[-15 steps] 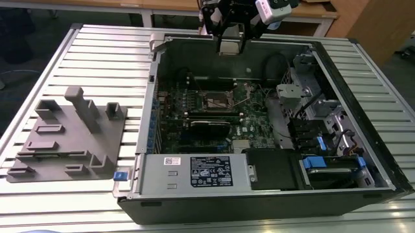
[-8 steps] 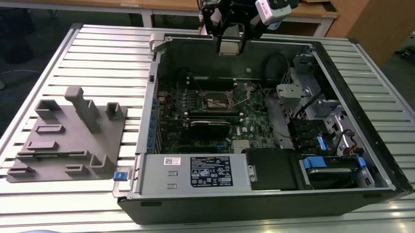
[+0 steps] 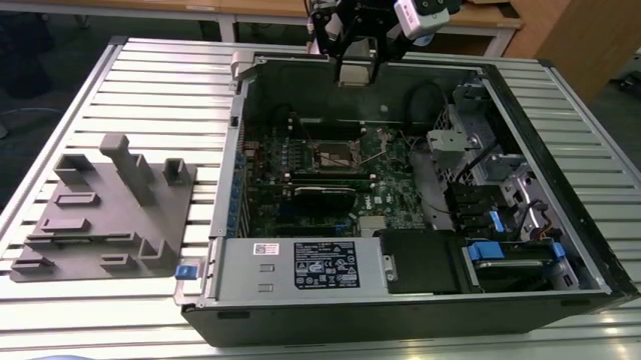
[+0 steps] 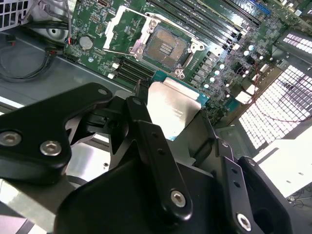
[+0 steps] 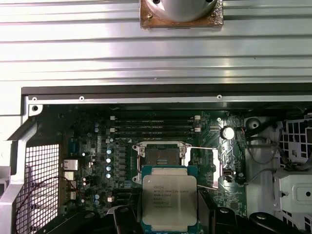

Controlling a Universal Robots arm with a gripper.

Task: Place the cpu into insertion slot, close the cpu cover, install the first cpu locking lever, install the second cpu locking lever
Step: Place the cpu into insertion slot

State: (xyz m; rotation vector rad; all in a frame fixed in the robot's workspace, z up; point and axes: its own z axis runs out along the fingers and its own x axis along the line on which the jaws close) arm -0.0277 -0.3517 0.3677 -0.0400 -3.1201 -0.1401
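My gripper [image 3: 356, 66] hangs over the far wall of the open computer case, shut on the cpu [image 3: 356, 76], a flat silver-topped square. In both wrist views the cpu [image 4: 173, 109] [image 5: 169, 195] sits between black fingers [image 4: 146, 131] [image 5: 123, 220], above the board and well short of touching it. The insertion slot [image 3: 338, 156] [image 4: 168, 46] [image 5: 161, 155] lies bare on the green board, its dark square exposed. The cpu cover [image 4: 122, 29] [image 5: 214, 165] is swung open beside the slot, a thin silvery frame with a window. Thin wire levers stand raised next to it.
A grey moulded fixture [image 3: 100, 210] lies on the slatted table at the exterior view's left. Inside the case sit a silver-grey labelled box [image 3: 320, 264], drive bays with blue tabs [image 3: 501, 251], looped cables [image 3: 431, 97] and memory slots [image 5: 156, 124]. Case walls ring the board.
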